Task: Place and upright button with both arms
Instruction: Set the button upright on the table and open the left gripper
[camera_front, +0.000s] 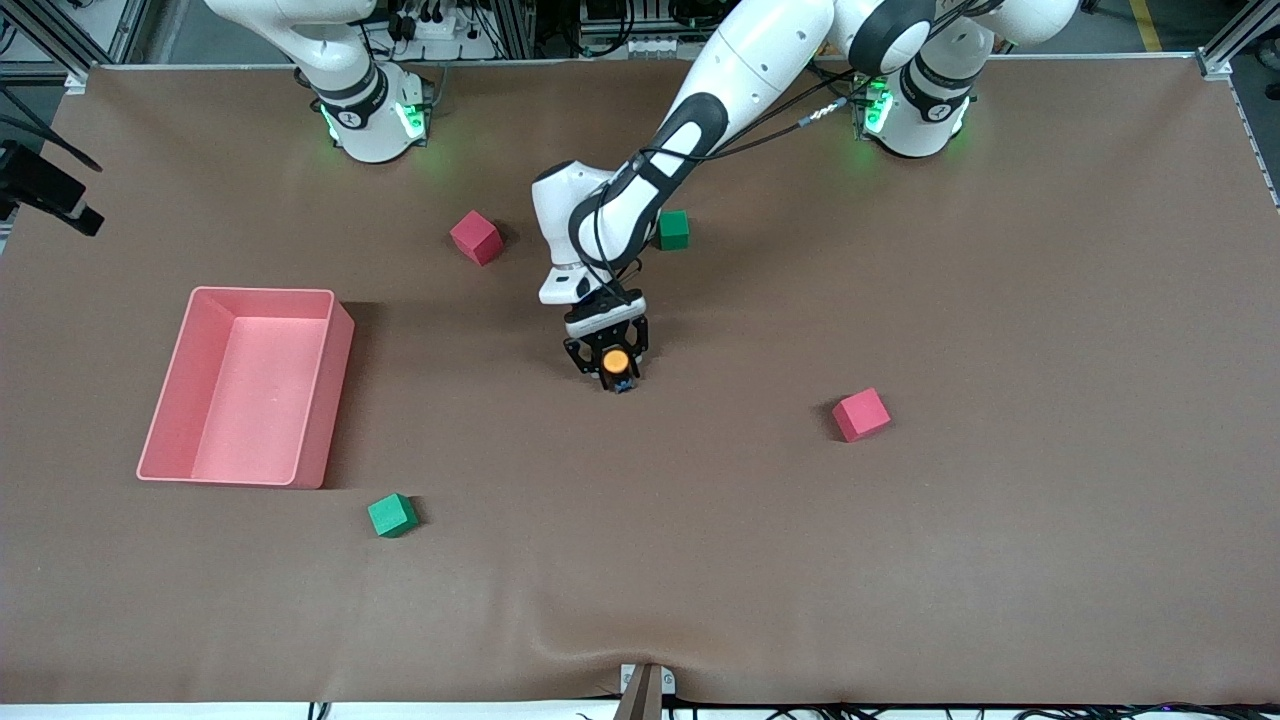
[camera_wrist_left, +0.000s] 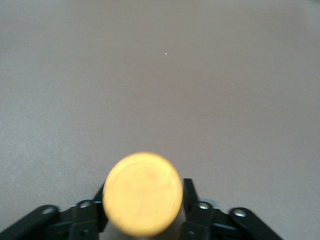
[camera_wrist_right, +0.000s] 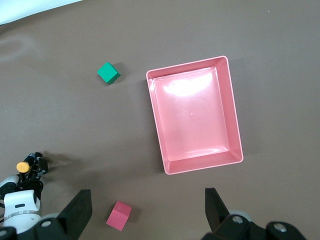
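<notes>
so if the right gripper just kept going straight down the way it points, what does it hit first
Probably bare table beside the pink tray. The open right gripper points downward and nothing lies between its fingers, and it is high above the table.

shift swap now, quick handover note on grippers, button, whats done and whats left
Left gripper: low at mid-table, fingers on either side of the button; whether they grip it can't be told.
Right gripper: open, empty, waiting high over the pink tray.
Button: orange cap up, on or just above the mat between the left fingers.
Done: button brought to mid-table, looks upright.
Left: confirm it stands alone, back the left gripper off.
</notes>
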